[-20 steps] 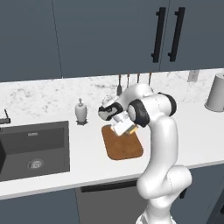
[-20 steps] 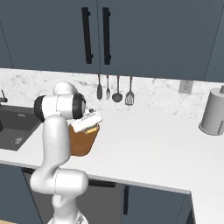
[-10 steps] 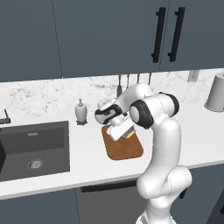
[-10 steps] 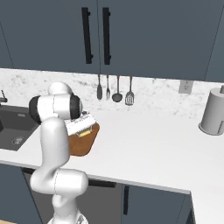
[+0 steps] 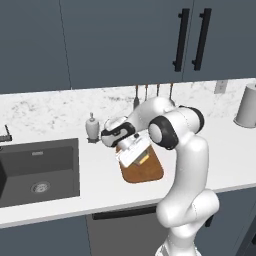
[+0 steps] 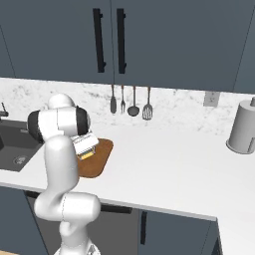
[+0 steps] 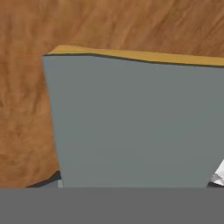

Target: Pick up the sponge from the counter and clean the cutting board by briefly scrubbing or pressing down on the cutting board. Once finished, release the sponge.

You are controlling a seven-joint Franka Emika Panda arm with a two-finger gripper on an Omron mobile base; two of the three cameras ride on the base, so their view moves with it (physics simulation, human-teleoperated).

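Hand view: sponge (image 7: 135, 118) apparently in claw, over cutting board (image 7: 109, 26).

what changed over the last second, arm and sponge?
The gripper has swung a little toward the sink end of the cutting board and now hangs lower over the wood, carrying the sponge with it. It keeps hold of the sponge; nothing was released. Board, soap bottle, hanging utensils and paper towel roll stayed put, and the base did not drive.
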